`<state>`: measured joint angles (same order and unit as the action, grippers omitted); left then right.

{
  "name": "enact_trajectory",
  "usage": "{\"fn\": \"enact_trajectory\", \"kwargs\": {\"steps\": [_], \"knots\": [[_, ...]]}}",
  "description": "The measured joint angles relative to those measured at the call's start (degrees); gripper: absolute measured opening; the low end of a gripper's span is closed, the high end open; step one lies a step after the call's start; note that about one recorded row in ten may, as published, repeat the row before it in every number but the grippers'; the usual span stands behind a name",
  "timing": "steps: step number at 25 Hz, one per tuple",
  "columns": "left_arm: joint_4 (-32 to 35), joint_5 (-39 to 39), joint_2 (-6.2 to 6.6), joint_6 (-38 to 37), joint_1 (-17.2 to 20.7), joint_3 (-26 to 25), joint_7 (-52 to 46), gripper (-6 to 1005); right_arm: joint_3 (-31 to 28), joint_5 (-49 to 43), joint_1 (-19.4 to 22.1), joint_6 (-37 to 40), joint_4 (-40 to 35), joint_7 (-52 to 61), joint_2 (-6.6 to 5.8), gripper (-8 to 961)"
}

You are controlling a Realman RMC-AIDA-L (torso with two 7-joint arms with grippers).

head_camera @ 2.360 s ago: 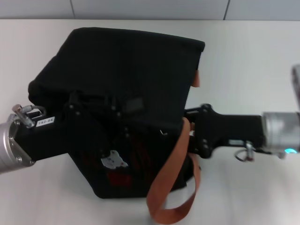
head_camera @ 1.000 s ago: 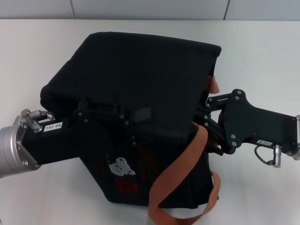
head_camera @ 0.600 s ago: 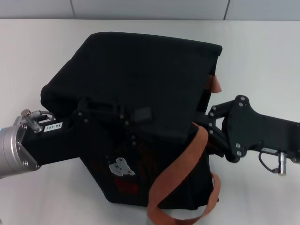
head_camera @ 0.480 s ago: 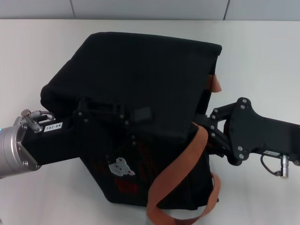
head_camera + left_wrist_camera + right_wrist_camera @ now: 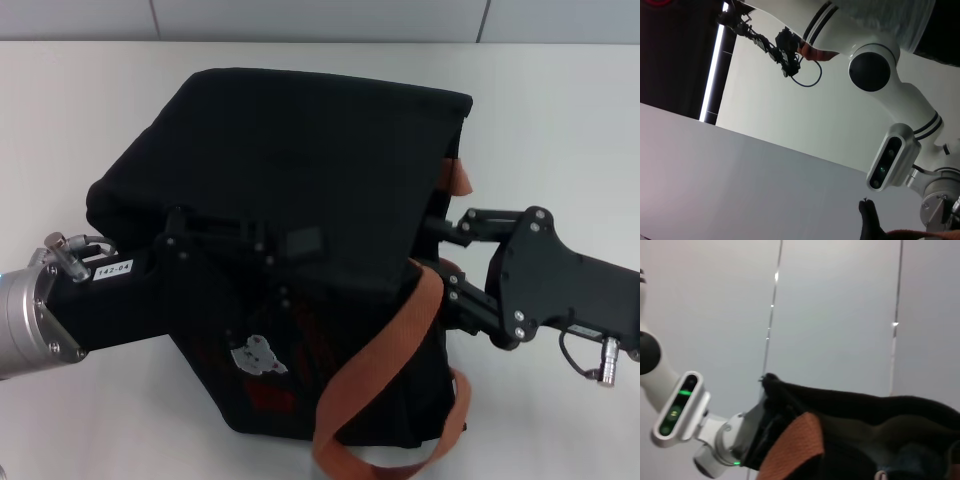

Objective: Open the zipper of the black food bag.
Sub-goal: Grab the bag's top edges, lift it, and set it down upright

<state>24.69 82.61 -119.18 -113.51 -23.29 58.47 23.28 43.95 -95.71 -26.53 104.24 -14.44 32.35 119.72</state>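
Observation:
The black food bag [image 5: 300,160] stands tilted in the middle of the white table, its bear patch [image 5: 258,355] on the near face. My left gripper [image 5: 215,240] reaches in from the left and is shut on the bag's near top edge. My right gripper [image 5: 445,262] is open at the bag's right side, one finger above and one below the orange-brown strap [image 5: 385,355]. The zipper cannot be made out against the black fabric. A small silver bit [image 5: 882,475] shows beside the bag's cloth in the right wrist view; I cannot tell if it is the pull tab.
The orange strap loops down off the bag's near right corner toward the table's front edge. Bare white table [image 5: 560,130] lies to the right and behind the bag. A grey wall runs along the back.
Since 2.4 s ago the bag has shifted right with my left gripper. Over the last second my right gripper has drawn back to the right and its fingers have spread.

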Motion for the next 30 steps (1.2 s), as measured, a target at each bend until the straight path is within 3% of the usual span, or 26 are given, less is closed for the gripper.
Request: {"fn": "enact_trajectory", "kwargs": {"steps": [8, 13, 30], "knots": [[0.0, -0.1, 0.00, 0.1, 0.0, 0.1, 0.0, 99, 0.7, 0.5, -1.9, -2.9, 1.8, -0.4, 0.01, 320], [0.0, -0.1, 0.00, 0.1, -0.1, 0.2, 0.0, 99, 0.7, 0.4, -2.6, -2.9, 4.2, -4.0, 0.05, 500], [0.0, -0.1, 0.00, -0.1, -0.6, 0.2, 0.0, 98, -0.2, 2.2, -2.9, -3.1, 6.6, -7.5, 0.16, 178]]}}
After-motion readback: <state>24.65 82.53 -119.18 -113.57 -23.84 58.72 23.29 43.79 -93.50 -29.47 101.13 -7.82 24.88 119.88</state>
